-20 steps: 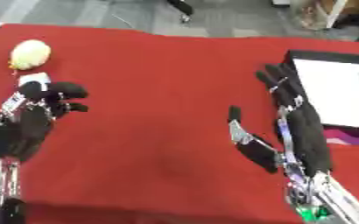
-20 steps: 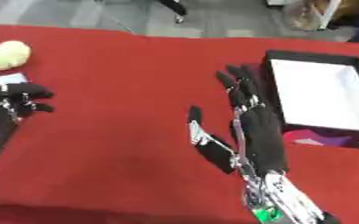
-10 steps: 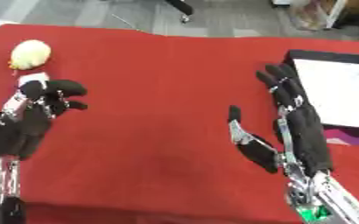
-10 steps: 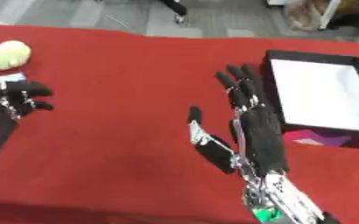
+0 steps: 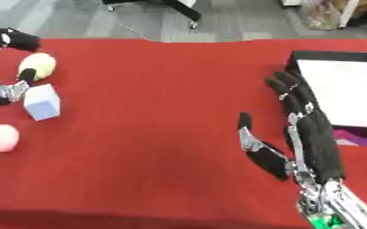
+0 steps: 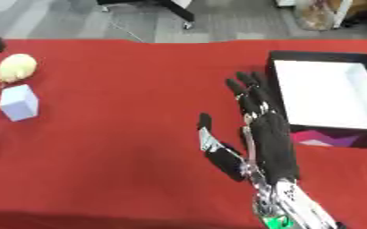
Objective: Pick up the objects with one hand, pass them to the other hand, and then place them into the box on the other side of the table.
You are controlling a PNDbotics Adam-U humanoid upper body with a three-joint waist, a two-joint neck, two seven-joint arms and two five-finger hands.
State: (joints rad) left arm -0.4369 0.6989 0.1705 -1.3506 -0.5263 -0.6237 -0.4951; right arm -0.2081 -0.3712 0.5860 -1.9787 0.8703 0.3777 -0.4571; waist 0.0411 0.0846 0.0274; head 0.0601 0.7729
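**Black hands, silver joints**

Right hand, beside the box: matte black covering over palm and fingers, long and slender, rounded black fingertips. Thumb black-tipped, with a bare silver metal link at its middle. Silver hardware showing between fingers and palm. Wrist below of open silver metal struts, with a small green part among them at the base.

Left hand, far from the box: black finger segments, a silver metal joint piece between them.

Before me lies a red tablecloth; beyond it grey floor with a black chair base.
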